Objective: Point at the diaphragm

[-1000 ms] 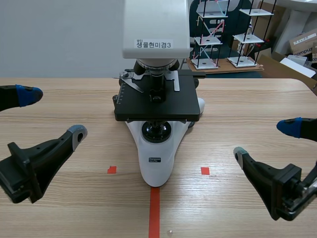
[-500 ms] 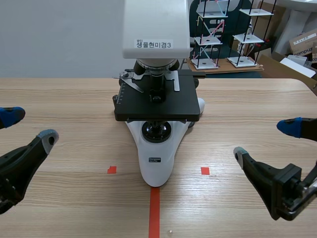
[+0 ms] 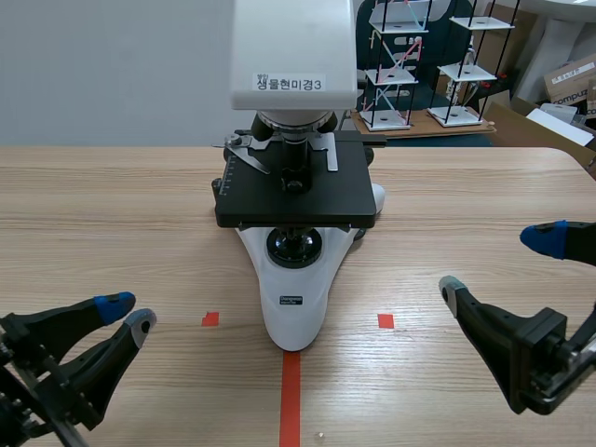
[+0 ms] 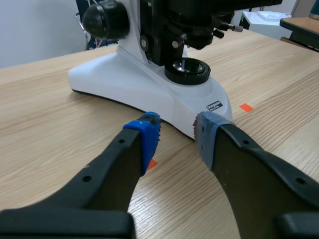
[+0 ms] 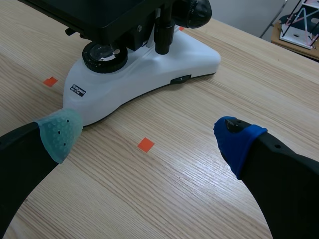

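A white microscope (image 3: 294, 307) with a black stage (image 3: 296, 200) stands at the table's middle. In the left wrist view the dark condenser and diaphragm assembly (image 4: 174, 32) hangs under the stage, above the round lamp lens (image 4: 188, 70) on the base. My left gripper (image 3: 128, 312) sits low at the front left, its fingers a narrow gap apart and empty, tips aimed at the base's front. In its own view the left gripper (image 4: 177, 129) is just short of the base. My right gripper (image 3: 500, 264) is wide open at the front right, and the same right gripper (image 5: 148, 134) holds nothing.
Behind the table stand white shelf models (image 3: 400, 65) and cardboard boxes (image 3: 568, 79). The microscope's tall head (image 3: 293, 51) rises over the stage.
My left gripper has dropped from the left edge toward the table's front and turned inward, and its fingers have closed from wide apart to a narrow gap. The right arm has not moved.
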Action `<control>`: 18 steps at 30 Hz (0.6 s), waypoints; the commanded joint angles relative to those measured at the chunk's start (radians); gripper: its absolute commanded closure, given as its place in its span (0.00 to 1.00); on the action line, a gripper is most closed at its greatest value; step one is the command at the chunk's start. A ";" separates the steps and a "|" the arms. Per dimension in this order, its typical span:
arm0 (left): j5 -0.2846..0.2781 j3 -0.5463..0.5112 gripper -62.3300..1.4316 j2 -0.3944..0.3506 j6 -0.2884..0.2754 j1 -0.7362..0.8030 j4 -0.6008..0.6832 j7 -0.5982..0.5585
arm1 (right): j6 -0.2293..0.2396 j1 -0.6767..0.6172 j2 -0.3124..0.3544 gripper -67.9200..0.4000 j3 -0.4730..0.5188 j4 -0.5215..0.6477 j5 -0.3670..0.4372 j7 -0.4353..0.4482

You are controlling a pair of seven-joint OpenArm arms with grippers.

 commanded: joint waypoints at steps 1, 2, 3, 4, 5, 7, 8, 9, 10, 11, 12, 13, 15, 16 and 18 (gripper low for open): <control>0.006 0.014 0.74 0.013 0.002 -0.035 0.001 -0.026 | -0.007 0.000 0.011 0.15 0.002 0.014 0.007 0.012; 0.018 0.029 0.76 0.020 0.002 -0.057 -0.022 -0.031 | -0.007 0.000 0.011 0.15 0.002 0.014 0.007 0.012; 0.023 0.045 0.78 0.026 0.002 -0.079 -0.044 -0.037 | -0.007 0.000 0.011 0.15 0.002 0.014 0.007 0.012; 0.025 0.062 0.80 0.031 0.003 -0.098 -0.066 -0.045 | -0.007 0.000 0.011 0.15 0.002 0.014 0.007 0.012; 0.028 0.078 0.80 0.036 0.007 -0.116 -0.085 -0.052 | -0.007 0.000 0.011 0.15 0.002 0.014 0.007 0.012; 0.036 0.108 0.80 0.046 0.009 -0.150 -0.119 -0.062 | -0.007 0.000 0.011 0.15 0.002 0.014 0.007 0.012; 0.042 0.122 0.82 0.050 0.010 -0.164 -0.134 -0.074 | -0.007 0.000 0.011 0.15 0.002 0.014 0.008 0.012; 0.044 0.134 0.85 0.054 0.013 -0.176 -0.147 -0.087 | -0.007 0.000 0.011 0.15 0.002 0.014 0.007 0.012; 0.051 0.143 0.86 0.060 0.016 -0.187 -0.160 -0.101 | -0.007 0.000 0.011 0.15 0.002 0.014 0.007 0.012; 0.062 0.152 0.87 0.065 0.017 -0.200 -0.172 -0.111 | -0.007 0.000 0.011 0.15 0.002 0.014 0.007 0.012; 0.068 0.161 0.87 0.072 0.017 -0.212 -0.183 -0.121 | -0.007 0.000 0.011 0.15 0.002 0.014 0.007 0.012; 0.069 0.169 0.87 0.079 0.023 -0.222 -0.195 -0.126 | -0.007 0.000 0.011 0.15 0.002 0.014 0.007 0.012; 0.069 0.184 0.87 0.094 0.040 -0.243 -0.215 -0.128 | -0.007 0.000 0.011 0.15 0.002 0.014 0.007 0.012; 0.069 0.190 0.89 0.101 0.040 -0.253 -0.226 -0.130 | -0.007 0.000 0.011 0.15 0.002 0.014 0.007 0.012; 0.085 0.198 0.89 0.115 0.040 -0.270 -0.250 -0.158 | -0.007 0.000 0.011 0.15 0.002 0.014 0.007 0.012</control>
